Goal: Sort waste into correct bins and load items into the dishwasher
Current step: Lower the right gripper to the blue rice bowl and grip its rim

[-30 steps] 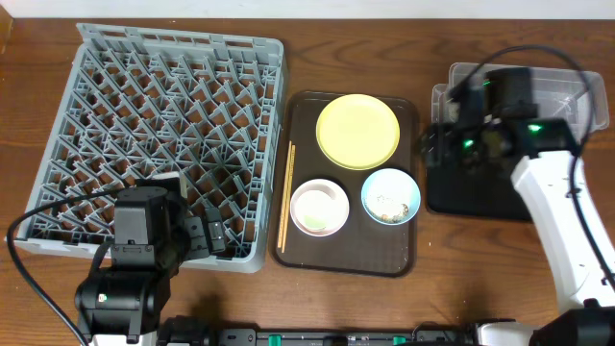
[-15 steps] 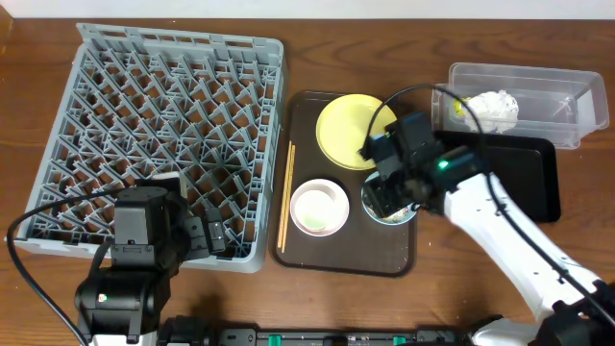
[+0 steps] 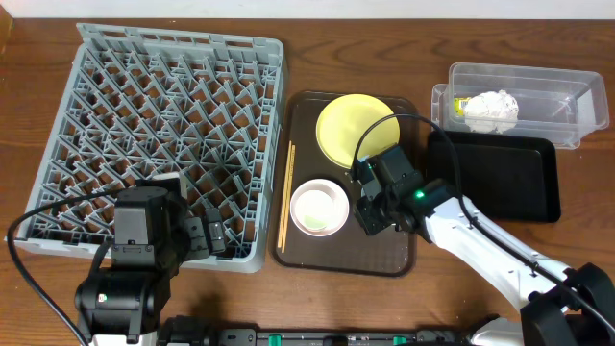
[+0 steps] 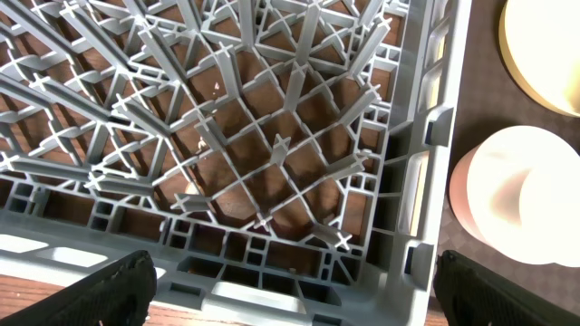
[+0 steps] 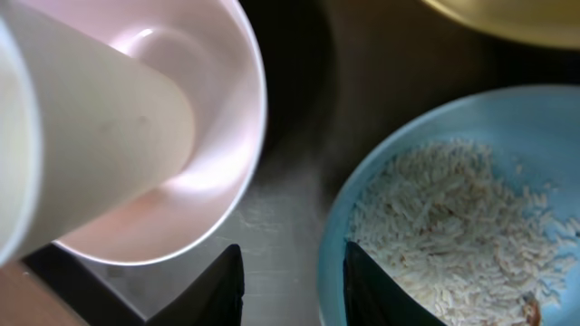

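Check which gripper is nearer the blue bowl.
Right. The right gripper straddles the blue bowl rim; the left gripper hangs over the rack corner, across the tray.

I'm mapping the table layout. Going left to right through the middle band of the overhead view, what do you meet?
grey dish rack → chopsticks → white-pinkish bowl → right gripper → black tray

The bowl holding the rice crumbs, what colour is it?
The bowl is light blue; right wrist view.
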{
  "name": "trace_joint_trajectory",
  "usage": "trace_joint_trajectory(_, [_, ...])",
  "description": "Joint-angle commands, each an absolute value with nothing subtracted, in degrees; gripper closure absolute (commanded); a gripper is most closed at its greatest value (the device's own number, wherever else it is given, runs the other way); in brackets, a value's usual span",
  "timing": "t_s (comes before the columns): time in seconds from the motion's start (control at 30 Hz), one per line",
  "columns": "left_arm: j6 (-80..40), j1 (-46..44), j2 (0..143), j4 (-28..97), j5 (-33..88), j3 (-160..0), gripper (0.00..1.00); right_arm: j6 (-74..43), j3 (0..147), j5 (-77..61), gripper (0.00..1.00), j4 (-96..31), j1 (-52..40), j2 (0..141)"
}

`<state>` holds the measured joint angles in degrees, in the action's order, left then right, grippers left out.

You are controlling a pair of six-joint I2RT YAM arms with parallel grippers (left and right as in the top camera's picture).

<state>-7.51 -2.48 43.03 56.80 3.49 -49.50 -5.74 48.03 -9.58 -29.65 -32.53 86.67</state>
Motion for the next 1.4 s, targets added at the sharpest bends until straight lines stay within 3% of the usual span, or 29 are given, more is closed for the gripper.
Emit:
trace_joint_trajectory(0.0, [-7.79,-2.70,43.09,56.99,3.40,-50.59,0.02,-8.97,46.59,-6.61,0.68,-28.62,-33.26,87.24])
trace_joint_trajectory(0.3, [-7.79,-2.70,43.09,56.99,3.40,-50.59,0.02,-8.99,45.67,-6.44,0.74,-27.00,-34.59,87.35])
trace_joint_trajectory(1.1, [-7.79,-2.70,43.09,56.97,3.40,-50.59,0.02,-10.70,43.70,-6.22,0.80,-26.17,-34.59,87.46])
trace_joint_trajectory(1.37, [-7.79,-2.70,43.09,56.99,3.40,-50.59,0.02,-10.70,42.76,-6.11,0.89,-26.02,-34.59,87.46])
